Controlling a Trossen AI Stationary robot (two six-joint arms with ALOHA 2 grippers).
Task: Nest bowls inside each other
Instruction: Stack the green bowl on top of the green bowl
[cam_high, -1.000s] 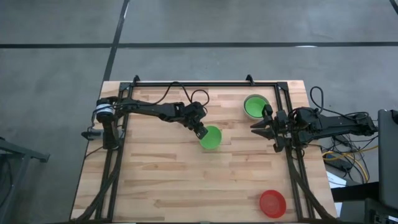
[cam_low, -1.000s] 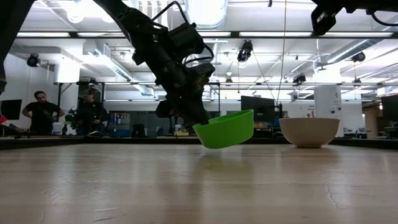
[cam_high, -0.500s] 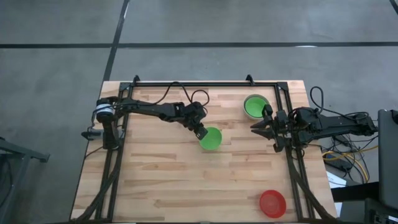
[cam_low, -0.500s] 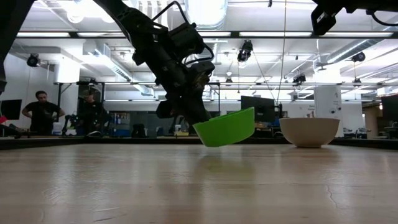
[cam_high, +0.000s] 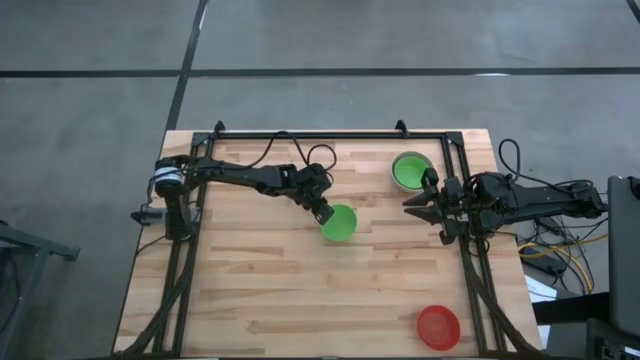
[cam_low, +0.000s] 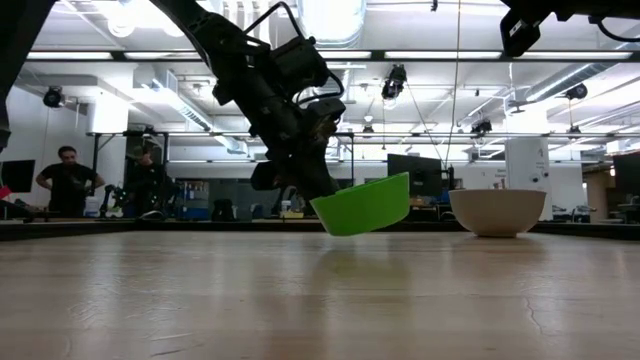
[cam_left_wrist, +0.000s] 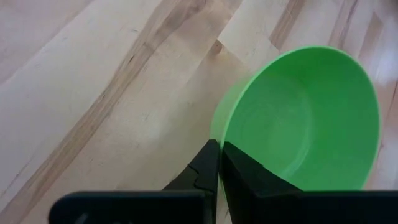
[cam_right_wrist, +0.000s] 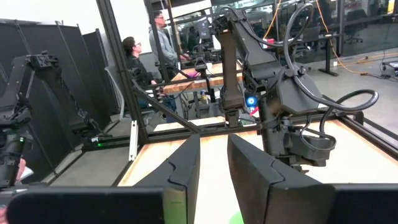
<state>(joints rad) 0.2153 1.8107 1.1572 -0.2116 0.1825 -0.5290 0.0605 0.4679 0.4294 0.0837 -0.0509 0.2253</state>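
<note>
Green plastic, pinched at the rim: we see the left gripper (cam_high: 324, 213) closed tight on the near edge of a green bowl (cam_high: 340, 221), one finger inside the wall and one outside, as the left wrist view shows (cam_left_wrist: 217, 163). In the low view this bowl (cam_low: 363, 206) hangs tilted, clear of the wooden table (cam_high: 260, 290), its open mouth tipped toward the arm. Outward from it, near the table's far right corner, stands the pale bowl (cam_high: 411, 171) with a green bowl (cam_high: 408, 172) already seated in it; we take this stack to be the target. The red bowl (cam_high: 438, 327) lies well apart, near the front right corner. The right gripper (cam_high: 421, 202) waits just beside the stack with its fingers parted and nothing between them.

To do this step well, we judge that the carried bowl should be levelled before it is lowered, brought centre over centre above the stack, and released only once its base sits inside; a rim grip lets a light bowl swing, so a slow approach is advisable, passing clear of the waiting right arm.

Against the frames of a second ago we find almost no change: the bowl holds nearly the same height and tilt, and the stack and red bowl lie where they were.
</note>
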